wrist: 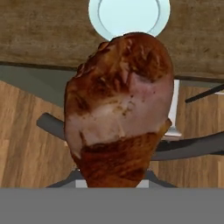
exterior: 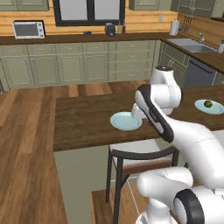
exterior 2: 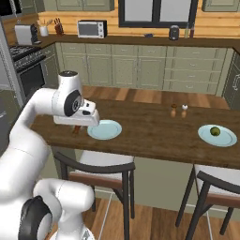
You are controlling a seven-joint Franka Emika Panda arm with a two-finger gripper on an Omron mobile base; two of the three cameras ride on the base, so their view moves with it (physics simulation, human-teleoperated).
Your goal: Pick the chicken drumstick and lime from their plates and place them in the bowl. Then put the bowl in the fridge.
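Gripper clamped on the chicken drumstick, raised above the counter's near edge.
Just beside it lies one pale blue plate; the lime rests on the far-right plate.

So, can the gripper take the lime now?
Probably not yet: the gripper is shut on the chicken drumstick, and the lime sits on its plate far along the counter.

A microwave on the counter; shakers on the table.

Arm bent forward, hand held level, claw pointing down, clamped on chicken drumstick
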